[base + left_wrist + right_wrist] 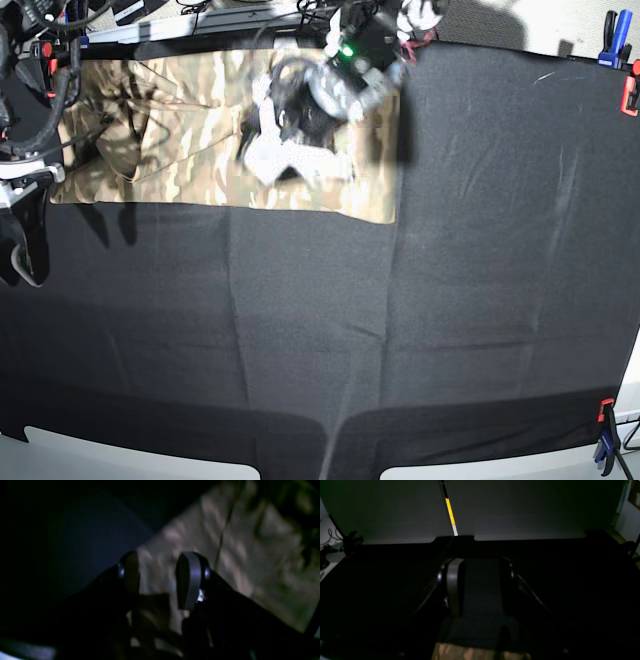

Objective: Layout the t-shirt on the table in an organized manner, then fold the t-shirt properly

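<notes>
Black table [400, 330] fills the foreground; the t-shirt [180, 150] stretches lengthwise along its far edge. Left gripper [163, 580], seemingly blurred, hovers parted above it; right gripper [480, 587] parted, empty.

t-shirts: 1, soft camouflage fabric t-shirt in tan, olive and cream [200, 130] | tables: 1, wide work table covered in matte black cloth [400, 330] | robot arms in base view: 2 | edge clamps in base view: 4 counted, blue clamp [611, 25], red clamp [631, 92], red-and-blue clamp [605, 435], red clamp [47, 48]
</notes>
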Controlling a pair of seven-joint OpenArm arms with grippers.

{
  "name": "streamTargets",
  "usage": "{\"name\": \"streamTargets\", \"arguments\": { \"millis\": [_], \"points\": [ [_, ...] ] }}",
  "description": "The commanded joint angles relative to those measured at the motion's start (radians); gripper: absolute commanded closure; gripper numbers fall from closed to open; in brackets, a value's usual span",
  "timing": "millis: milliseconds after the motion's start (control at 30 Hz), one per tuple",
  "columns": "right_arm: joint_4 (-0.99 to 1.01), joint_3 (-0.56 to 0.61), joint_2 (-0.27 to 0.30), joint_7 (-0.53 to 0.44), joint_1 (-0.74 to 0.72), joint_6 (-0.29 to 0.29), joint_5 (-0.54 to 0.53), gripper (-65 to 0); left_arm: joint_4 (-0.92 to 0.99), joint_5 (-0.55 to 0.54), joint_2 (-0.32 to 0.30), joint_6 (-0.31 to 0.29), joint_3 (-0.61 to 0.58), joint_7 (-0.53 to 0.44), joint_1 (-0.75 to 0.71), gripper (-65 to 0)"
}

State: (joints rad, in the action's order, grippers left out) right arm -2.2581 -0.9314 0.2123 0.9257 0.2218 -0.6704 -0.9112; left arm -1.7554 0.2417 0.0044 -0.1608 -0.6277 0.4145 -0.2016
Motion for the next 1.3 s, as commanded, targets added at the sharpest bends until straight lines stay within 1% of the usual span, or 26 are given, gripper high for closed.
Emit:
{"name": "streamTargets", "arguments": {
  "millis": [0, 100, 200, 300, 467, 500, 533, 600, 633, 767, 833, 900, 933, 1000, 1067, 1100, 1167, 1267],
  "points": [
    [-0.015, -0.003, 0.022, -0.016, -0.007, -0.005, 0.004, -22.9, -0.068, 0.002, 0.011, 0.003, -0.002, 0.006, 0.008, -25.0],
    [-0.015, -0.003, 0.043, -0.006, -0.009, -0.005, 0.081, -28.9, -0.195, 0.002, 0.011, 0.020, -0.002, 0.100, 0.015, -25.0],
    [-0.015, -0.005, 0.055, -0.032, -0.010, -0.003, 0.093, -28.9, -0.275, 0.003, 0.011, 0.020, -0.002, 0.169, 0.025, -25.0],
    [-0.016, -0.005, 0.053, -0.010, -0.011, -0.003, 0.092, -28.9, -0.299, 0.004, 0.011, 0.020, -0.002, 0.193, 0.024, -25.0],
    [-0.016, -0.005, 0.053, 0.001, -0.011, -0.003, 0.093, -29.2, -0.299, 0.004, 0.008, 0.019, -0.002, 0.200, 0.019, -25.0],
    [-0.016, -0.005, 0.053, 0.010, -0.011, -0.003, 0.094, -30.5, -0.299, 0.004, 0.008, 0.019, -0.002, 0.200, 0.019, -25.0],
    [-0.016, -0.005, 0.053, 0.022, -0.011, -0.003, 0.094, -34.2, -0.299, 0.004, 0.009, 0.019, -0.002, 0.200, 0.019, -25.0],
    [-0.016, -0.005, 0.053, 0.045, -0.011, -0.003, 0.093, -45.4, -0.299, 0.004, 0.009, 0.019, -0.002, 0.200, 0.019, -25.0],
    [-0.016, -0.005, 0.054, 0.045, -0.011, -0.003, 0.095, -47.7, -0.299, 0.004, 0.009, 0.019, -0.002, 0.200, 0.019, -25.0],
    [-0.016, -0.005, 0.053, 0.040, -0.011, -0.003, 0.090, -47.6, -0.299, 0.007, 0.008, 0.019, -0.002, 0.200, 0.019, -25.0],
    [-0.016, -0.005, 0.053, 0.041, -0.011, -0.003, 0.090, -47.5, -0.299, 0.069, 0.008, 0.020, -0.001, 0.203, 0.020, -25.0],
    [-0.016, -0.005, 0.053, 0.042, -0.011, -0.003, 0.105, -47.5, -0.299, 0.135, 0.005, 0.027, 0.010, 0.239, 0.031, -25.0],
    [-0.016, -0.005, 0.053, 0.044, -0.011, -0.003, 0.123, -47.5, -0.299, 0.136, -0.003, 0.056, 0.024, 0.256, 0.040, -25.0],
    [-0.015, -0.005, 0.053, 0.055, -0.011, -0.003, 0.158, -47.5, -0.299, 0.136, -0.028, 0.134, 0.070, 0.274, 0.058, -25.0],
    [-0.015, -0.005, 0.053, 0.077, -0.011, -0.003, 0.186, -47.5, -0.299, 0.134, -0.057, 0.180, 0.143, 0.274, 0.067, -25.0],
    [-0.014, -0.005, 0.053, 0.092, -0.011, -0.003, 0.194, -47.5, -0.299, 0.130, -0.070, 0.192, 0.183, 0.274, 0.067, -25.0],
    [-0.008, -0.005, 0.053, 0.120, -0.011, -0.003, 0.202, -47.5, -0.300, 0.089, -0.093, 0.195, 0.266, 0.274, 0.066, -25.0],
    [0.035, -0.005, 0.054, 0.119, -0.011, -0.004, 0.201, -47.5, -0.300, -0.043, -0.125, 0.194, 0.356, 0.273, 0.067, -25.0]
  ]
}}
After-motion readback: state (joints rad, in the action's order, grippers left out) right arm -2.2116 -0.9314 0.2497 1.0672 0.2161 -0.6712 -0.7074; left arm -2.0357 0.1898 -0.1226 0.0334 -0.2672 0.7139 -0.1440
